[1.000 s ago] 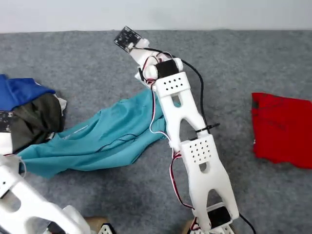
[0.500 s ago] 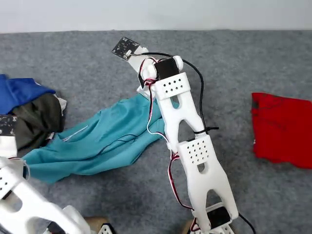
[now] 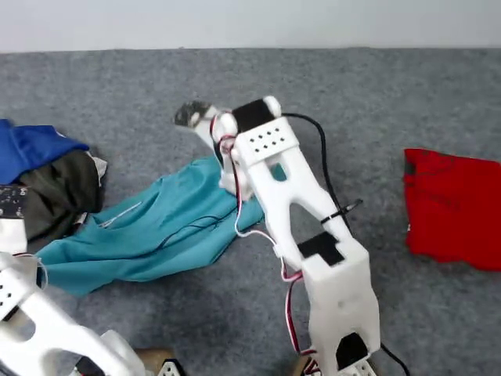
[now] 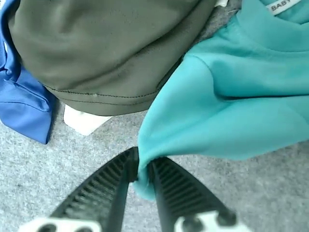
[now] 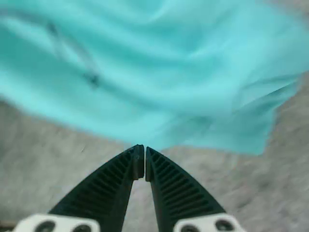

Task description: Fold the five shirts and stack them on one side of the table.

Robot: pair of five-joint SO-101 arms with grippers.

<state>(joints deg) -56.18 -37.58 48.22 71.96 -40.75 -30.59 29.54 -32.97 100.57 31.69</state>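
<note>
A teal shirt (image 3: pixel 156 227) lies crumpled and stretched across the middle-left of the grey table. My left gripper (image 4: pixel 143 169) is shut on a corner of the teal shirt (image 4: pixel 231 106) at its near-left end, next to a pile with an olive shirt (image 4: pixel 106 48) and a blue shirt (image 4: pixel 24 96). My right gripper (image 5: pixel 140 153) is shut with its tips at the hem of the teal shirt (image 5: pixel 145 72). The right arm (image 3: pixel 274 180) hangs over the shirt's far end. A folded red shirt (image 3: pixel 450 207) lies at the right.
The pile of the blue shirt (image 3: pixel 31 149) and olive shirt (image 3: pixel 59 192) sits at the left edge, with a bit of white cloth (image 4: pixel 84 118) under it. The left arm (image 3: pixel 39 329) stands at the near-left corner. Bare grey table (image 3: pixel 391 102) spans the back and right.
The right arm has drawn back, and the teal shirt's far end has stayed about where it was. The left arm has barely moved.
</note>
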